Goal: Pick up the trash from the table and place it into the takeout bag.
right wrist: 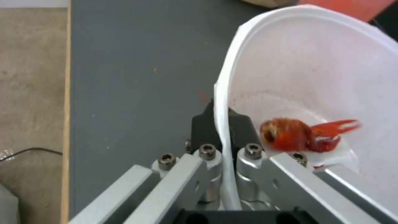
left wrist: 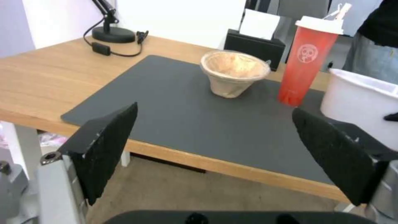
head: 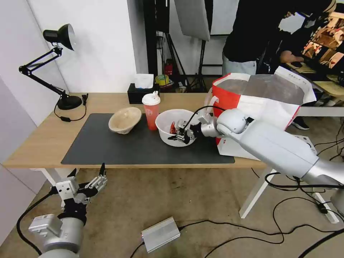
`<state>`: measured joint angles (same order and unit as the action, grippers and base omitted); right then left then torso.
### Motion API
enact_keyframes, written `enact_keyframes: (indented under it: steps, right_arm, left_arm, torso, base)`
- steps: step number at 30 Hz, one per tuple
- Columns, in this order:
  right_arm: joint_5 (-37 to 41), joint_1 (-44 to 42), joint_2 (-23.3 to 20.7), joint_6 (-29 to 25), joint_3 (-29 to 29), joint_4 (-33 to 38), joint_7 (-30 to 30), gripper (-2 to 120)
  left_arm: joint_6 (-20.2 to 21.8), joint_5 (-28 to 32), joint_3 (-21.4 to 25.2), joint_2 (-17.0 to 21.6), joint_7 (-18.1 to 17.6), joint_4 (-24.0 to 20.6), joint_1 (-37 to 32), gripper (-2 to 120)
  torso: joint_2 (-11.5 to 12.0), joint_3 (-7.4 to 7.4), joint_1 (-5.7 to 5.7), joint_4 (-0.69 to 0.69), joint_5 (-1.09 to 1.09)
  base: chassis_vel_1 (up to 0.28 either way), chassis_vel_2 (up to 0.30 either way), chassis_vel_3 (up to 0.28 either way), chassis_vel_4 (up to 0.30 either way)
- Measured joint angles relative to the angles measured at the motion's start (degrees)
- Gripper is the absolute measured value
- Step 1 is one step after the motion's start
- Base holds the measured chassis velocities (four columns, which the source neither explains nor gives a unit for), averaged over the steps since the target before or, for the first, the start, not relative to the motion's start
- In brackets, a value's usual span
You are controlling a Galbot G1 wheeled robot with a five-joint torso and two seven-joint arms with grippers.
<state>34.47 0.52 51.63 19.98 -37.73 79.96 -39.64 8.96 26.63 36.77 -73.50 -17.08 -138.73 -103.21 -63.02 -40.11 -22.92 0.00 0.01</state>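
Observation:
My right gripper (head: 182,137) is shut on the near right rim of the white bowl (head: 168,123), one finger inside and one outside the wall (right wrist: 219,123). A red crayfish shell (right wrist: 298,135) lies in the bowl. The bowl sits on the dark mat (head: 143,147) of the table (head: 43,136). The red cup (head: 151,111) stands just left of it, and the beige pulp bowl (head: 124,120) is farther left. The takeout bag (head: 261,104) stands open at the table's right end, behind my right arm. My left gripper (head: 89,182) is held open in front of the front edge, above table height, its fingers (left wrist: 108,146) wide apart.
A black tissue box (head: 139,92) sits at the back behind the cup. A black desk lamp (head: 59,36) stands at the back left, its cord on the wood. A person stands behind the bag. A silver box (head: 160,233) and cables lie on the floor.

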Motion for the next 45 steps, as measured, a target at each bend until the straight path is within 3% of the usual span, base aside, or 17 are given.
enact_keyframes:
  steps: [29,45]
  right_arm:
    - [4.92,-2.69,-13.58,1.9,3.8,20.93,1.65,0]
    - [7.38,-3.95,-17.74,2.86,5.91,29.25,2.09,0]
  left_arm:
    - [-0.46,-0.82,-1.01,-0.1,-0.21,-0.7,-0.3,100]
    - [-0.48,-1.38,-1.09,-0.39,-0.39,-1.17,-0.69,100]
  torso:
    - [0.0,0.0,0.0,0.0,0.0]
    - [0.0,0.0,0.0,0.0,-0.01]
  base:
    - [0.0,0.0,0.0,0.0]
    - [0.0,0.0,0.0,0.0]
